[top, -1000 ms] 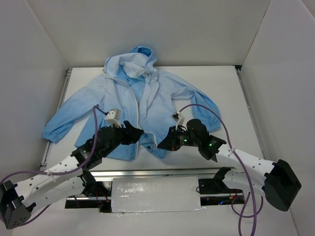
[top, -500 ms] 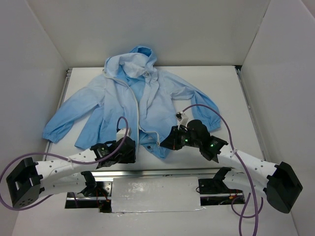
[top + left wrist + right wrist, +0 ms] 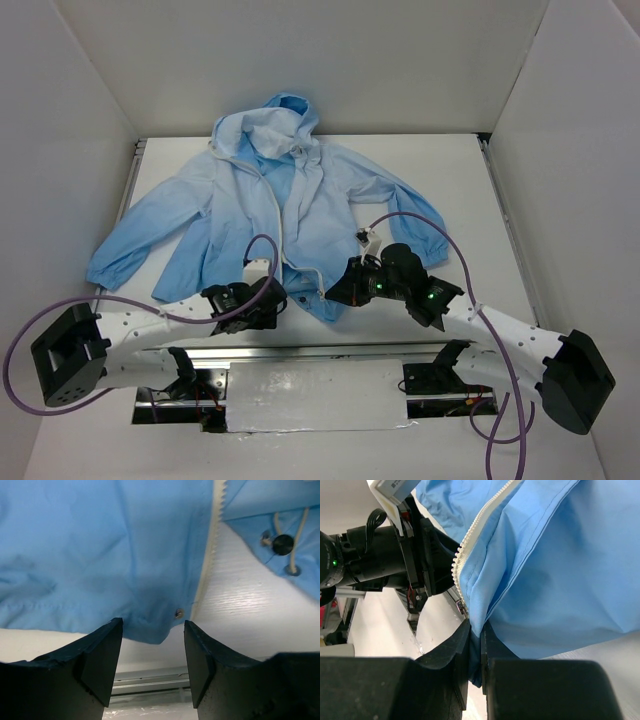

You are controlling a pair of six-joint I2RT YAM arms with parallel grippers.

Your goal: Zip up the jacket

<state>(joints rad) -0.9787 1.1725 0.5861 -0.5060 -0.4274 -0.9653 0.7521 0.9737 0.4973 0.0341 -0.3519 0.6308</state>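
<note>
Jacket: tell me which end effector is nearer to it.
Right. The right end effector is shut on the jacket at its hem corner beside the zipper teeth. The left end effector is open at the bottom hem of the other front panel, gripping nothing.

You are seeing bright, even light coming from overhead in the top view, with soft shadows lying under the left arm [image 3: 130,330] and the right arm [image 3: 500,325]. Just ahead of the left gripper [image 3: 153,635], a dim shadow is falling across the jacket [image 3: 100,540]. At the right gripper [image 3: 476,630], its black fingers [image 3: 445,665] are blurring and showing little detail.
</note>
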